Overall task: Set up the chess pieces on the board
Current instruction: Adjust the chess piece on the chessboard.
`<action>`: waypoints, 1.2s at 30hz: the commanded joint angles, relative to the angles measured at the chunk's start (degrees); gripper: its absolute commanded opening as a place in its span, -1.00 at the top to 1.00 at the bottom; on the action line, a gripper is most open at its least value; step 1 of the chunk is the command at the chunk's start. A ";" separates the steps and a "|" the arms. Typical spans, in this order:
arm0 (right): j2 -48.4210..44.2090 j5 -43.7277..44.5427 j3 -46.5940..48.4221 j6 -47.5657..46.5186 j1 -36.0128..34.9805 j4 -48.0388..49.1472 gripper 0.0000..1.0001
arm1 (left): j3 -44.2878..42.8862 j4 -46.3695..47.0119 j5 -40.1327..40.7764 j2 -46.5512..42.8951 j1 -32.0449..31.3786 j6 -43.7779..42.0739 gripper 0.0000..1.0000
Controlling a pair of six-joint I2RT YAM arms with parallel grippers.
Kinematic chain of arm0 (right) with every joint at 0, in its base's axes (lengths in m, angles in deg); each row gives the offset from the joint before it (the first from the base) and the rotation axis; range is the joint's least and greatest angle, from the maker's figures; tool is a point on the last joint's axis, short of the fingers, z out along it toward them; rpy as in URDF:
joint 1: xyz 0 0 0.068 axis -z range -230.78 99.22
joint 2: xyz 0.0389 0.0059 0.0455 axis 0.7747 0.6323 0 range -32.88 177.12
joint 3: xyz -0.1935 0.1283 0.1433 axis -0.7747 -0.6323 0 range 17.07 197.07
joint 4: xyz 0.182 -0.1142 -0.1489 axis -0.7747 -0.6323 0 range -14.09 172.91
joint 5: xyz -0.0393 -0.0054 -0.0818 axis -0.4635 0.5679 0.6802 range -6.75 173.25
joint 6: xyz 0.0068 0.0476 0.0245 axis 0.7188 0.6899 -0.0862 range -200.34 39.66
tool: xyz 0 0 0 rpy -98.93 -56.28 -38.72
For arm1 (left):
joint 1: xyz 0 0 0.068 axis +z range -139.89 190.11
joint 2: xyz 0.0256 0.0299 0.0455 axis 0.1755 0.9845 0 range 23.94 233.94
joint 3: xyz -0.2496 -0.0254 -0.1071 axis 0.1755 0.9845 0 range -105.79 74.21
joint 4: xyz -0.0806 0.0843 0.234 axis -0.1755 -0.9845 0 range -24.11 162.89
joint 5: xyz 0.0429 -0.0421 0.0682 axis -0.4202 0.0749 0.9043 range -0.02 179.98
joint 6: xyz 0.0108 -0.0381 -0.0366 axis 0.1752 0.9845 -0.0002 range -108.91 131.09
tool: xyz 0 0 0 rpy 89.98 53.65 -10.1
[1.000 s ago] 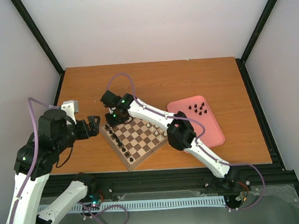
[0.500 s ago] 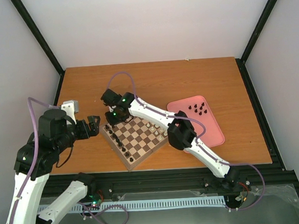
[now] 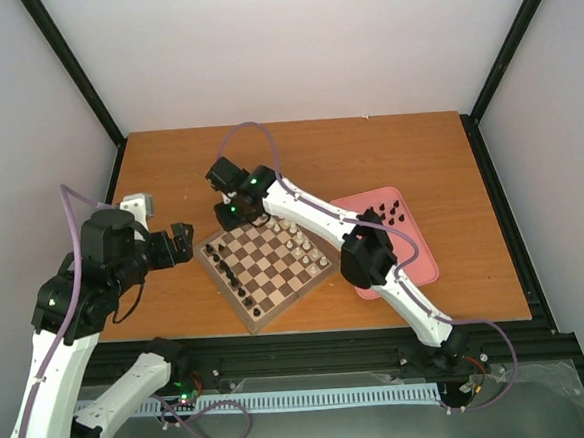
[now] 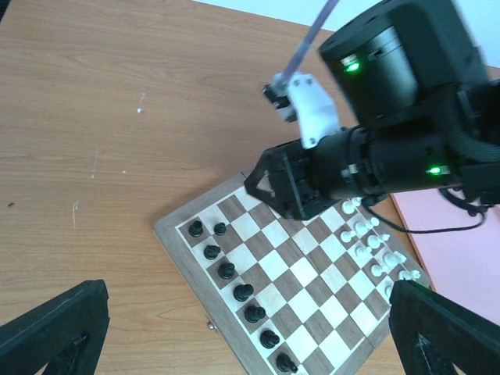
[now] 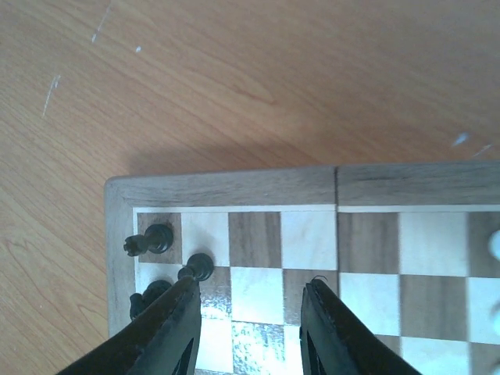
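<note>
Board [image 3: 276, 275], set askew on wooden surface [image 3: 368, 154], carrying chess pieces [image 4: 226, 271] in a row along its left edge, further black ones on pink tray [image 3: 420, 255]; right pincer [image 5: 248, 328] released, empty, over the board's far corner; left pincer [image 4: 246, 312] released, left of the board.
</note>
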 commanded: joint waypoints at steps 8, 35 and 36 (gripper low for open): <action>-1.56 -1.62 -0.85 -7.13 0.74 -4.03 0.39 | -3.47 3.95 5.50 3.19 0.20 3.23 -0.99; -2.23 -28.33 -12.75 -12.80 2.42 3.22 0.94 | -5.83 9.65 12.33 13.12 0.25 3.81 -1.00; -2.30 -29.29 -13.85 -12.39 2.73 4.19 0.94 | -5.83 9.75 12.79 13.00 0.26 3.83 -0.99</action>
